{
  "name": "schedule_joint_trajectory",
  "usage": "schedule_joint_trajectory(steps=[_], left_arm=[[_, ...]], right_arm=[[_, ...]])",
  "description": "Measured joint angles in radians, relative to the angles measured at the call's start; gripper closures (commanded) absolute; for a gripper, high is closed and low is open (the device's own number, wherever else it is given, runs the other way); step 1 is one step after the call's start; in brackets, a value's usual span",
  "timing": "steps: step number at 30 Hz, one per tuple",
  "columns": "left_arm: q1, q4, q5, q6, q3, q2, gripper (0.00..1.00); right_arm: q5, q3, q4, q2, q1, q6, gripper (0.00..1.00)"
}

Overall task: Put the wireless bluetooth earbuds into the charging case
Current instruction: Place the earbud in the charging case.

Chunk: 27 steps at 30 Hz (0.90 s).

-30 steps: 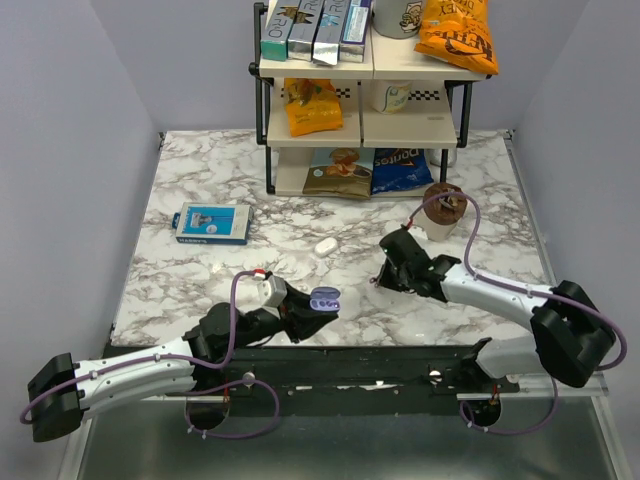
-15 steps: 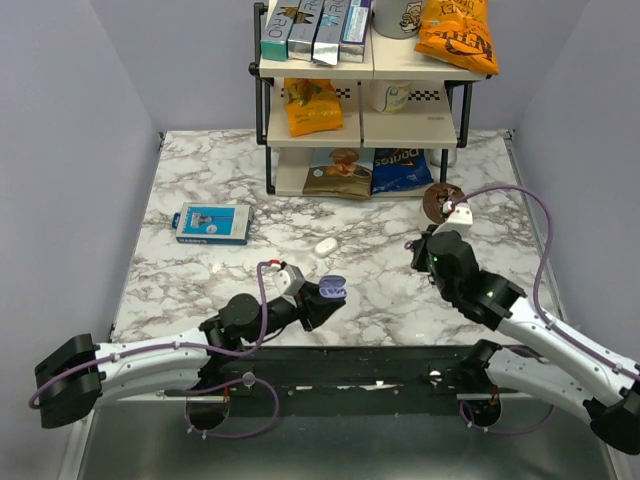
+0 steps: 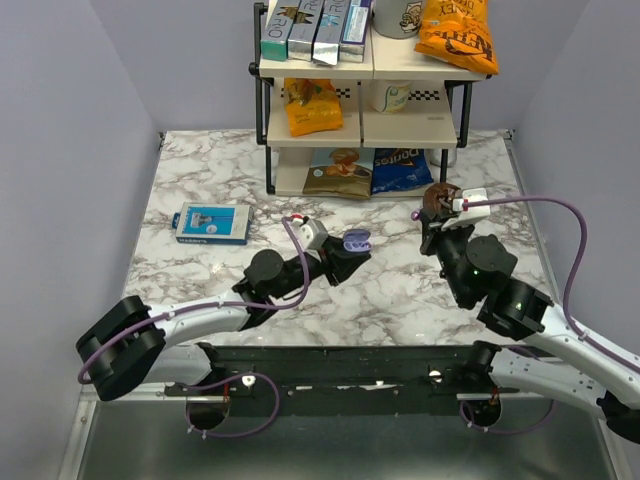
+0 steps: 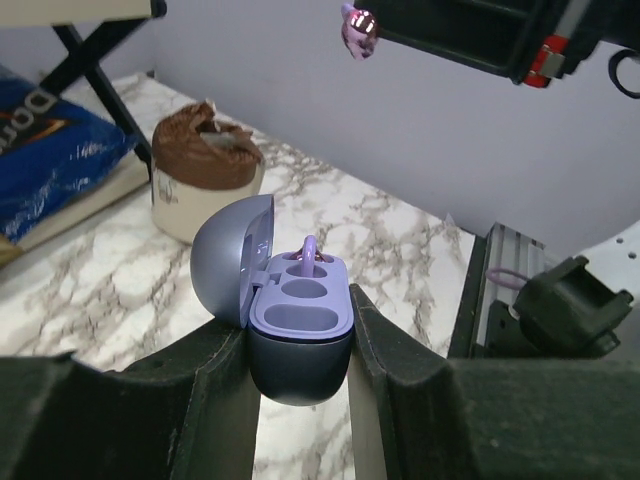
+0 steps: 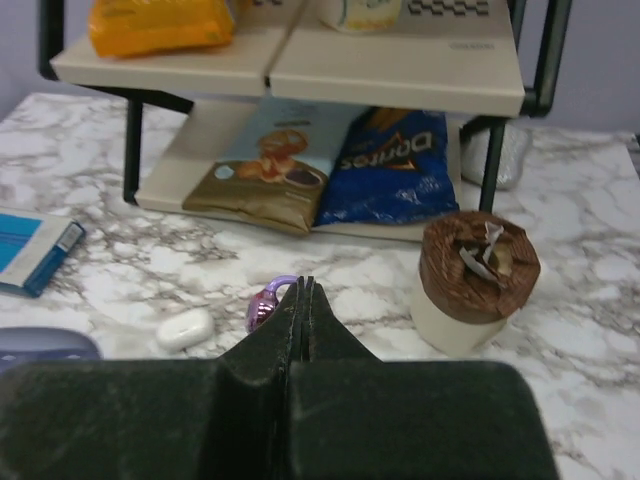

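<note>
The lavender-blue charging case point(image 4: 300, 330) hangs above the table with its lid point(image 4: 232, 250) open, and my left gripper point(image 4: 300, 345) is shut on its body. One purple earbud point(image 4: 309, 254) stands in the far socket; the near socket is empty. From above, the case point(image 3: 356, 241) is at mid table. My right gripper point(image 5: 305, 292) is shut on the second earbud point(image 5: 264, 306), which sticks out left of its tips. In the left wrist view that earbud point(image 4: 360, 20) hangs above and beyond the case. My right gripper point(image 3: 432, 232) is to the right of the case.
A white oval pebble-like object point(image 5: 185, 327) lies on the marble. A brown-topped cup point(image 3: 441, 202) stands just behind my right gripper. A blue box point(image 3: 212, 223) lies at the left. The shelf rack point(image 3: 362, 100) with snack bags fills the back.
My left arm has carried the open case away from the near edge to mid table. My right arm has swung right and up from the table, with the earbud still in it.
</note>
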Motion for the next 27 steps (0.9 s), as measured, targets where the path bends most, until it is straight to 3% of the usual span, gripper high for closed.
schedule_joint_trajectory(steps=[17,27], left_arm=[[0.037,0.161,0.156,0.056,0.255,0.264,1.0],[0.055,0.18,0.176,0.064,0.305,0.312,1.0]], right_arm=[[-0.026,0.014,0.255,-0.014,0.211,-0.26,0.99],[-0.011,-0.003,0.327,0.019,0.235,-0.318,0.99]])
